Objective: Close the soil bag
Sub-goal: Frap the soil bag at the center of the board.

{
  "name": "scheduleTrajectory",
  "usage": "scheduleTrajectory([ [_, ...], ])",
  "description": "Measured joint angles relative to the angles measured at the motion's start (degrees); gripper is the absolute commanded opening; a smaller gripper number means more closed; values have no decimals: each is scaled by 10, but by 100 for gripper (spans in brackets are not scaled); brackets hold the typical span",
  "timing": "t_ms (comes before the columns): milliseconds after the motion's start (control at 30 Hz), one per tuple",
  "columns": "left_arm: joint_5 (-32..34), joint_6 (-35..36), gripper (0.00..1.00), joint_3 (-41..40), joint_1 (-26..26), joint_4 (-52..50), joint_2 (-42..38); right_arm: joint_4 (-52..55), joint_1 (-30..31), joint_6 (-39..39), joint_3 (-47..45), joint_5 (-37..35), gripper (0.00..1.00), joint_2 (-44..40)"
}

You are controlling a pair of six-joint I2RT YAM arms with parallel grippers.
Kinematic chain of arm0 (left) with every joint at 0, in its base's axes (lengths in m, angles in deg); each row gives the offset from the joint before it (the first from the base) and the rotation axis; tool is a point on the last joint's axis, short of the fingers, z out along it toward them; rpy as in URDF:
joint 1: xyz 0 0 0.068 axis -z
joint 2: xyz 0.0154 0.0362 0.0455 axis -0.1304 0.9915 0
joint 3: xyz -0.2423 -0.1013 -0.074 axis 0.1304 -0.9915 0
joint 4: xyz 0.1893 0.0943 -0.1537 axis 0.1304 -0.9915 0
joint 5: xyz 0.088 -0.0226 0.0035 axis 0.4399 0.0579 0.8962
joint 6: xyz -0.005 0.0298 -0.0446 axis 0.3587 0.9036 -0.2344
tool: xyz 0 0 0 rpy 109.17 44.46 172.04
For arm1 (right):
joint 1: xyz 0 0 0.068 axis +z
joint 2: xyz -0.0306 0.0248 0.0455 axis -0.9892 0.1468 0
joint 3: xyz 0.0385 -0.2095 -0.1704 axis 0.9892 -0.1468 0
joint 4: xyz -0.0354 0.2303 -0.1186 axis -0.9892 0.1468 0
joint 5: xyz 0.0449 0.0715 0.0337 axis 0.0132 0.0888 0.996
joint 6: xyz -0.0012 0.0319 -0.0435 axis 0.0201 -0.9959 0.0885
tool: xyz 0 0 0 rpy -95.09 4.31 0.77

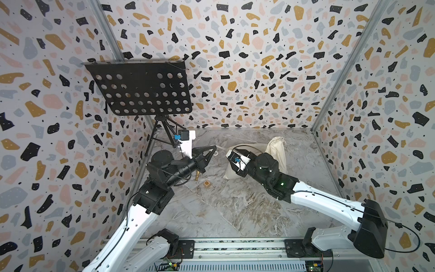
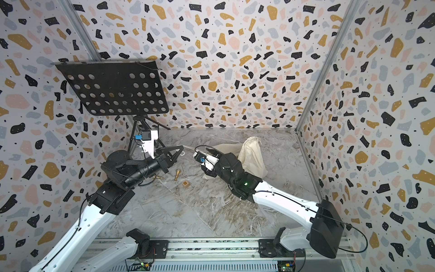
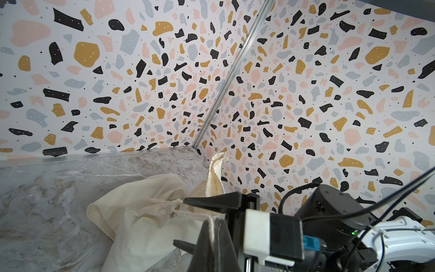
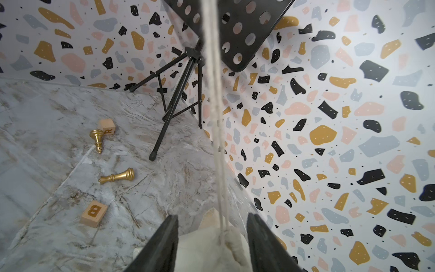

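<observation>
One cloth bag on the table, and both pincers working it.

From my left I count one black music stand (image 1: 141, 89). Next comes the left pincer (image 1: 214, 148), jaws fully together, pinching the cords (image 4: 215, 113), two white strands stretched taut. On the marble table (image 1: 235, 212) lie two gold chess pieces (image 4: 97, 139) (image 4: 117, 176) and two wooden letter blocks (image 4: 107, 126) (image 4: 93, 213). The right pincer (image 4: 213, 215) stands about half apart, around the cords near the gathered neck of the soil bag (image 3: 150, 240). The soil bag lies right of centre under that arm.
</observation>
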State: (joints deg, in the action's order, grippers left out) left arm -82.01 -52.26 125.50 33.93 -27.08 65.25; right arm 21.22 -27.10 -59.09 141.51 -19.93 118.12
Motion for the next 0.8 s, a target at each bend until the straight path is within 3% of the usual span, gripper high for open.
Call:
scheduleTrajectory([
  [100,2,0,0,1,0,-2,-1,-10,0,7,11,-14,39,36],
  [233,4,1,0,2,0,-9,-1,-24,1,22,24,-47,15,63],
  [333,8,4,0,4,1,-17,-5,-40,-1,30,26,-78,6,69],
  [567,44,32,0,47,5,-127,-12,-134,-27,11,-13,-99,7,64],
  [800,54,64,0,97,12,-211,19,-216,-75,-3,-75,-25,13,51],
])
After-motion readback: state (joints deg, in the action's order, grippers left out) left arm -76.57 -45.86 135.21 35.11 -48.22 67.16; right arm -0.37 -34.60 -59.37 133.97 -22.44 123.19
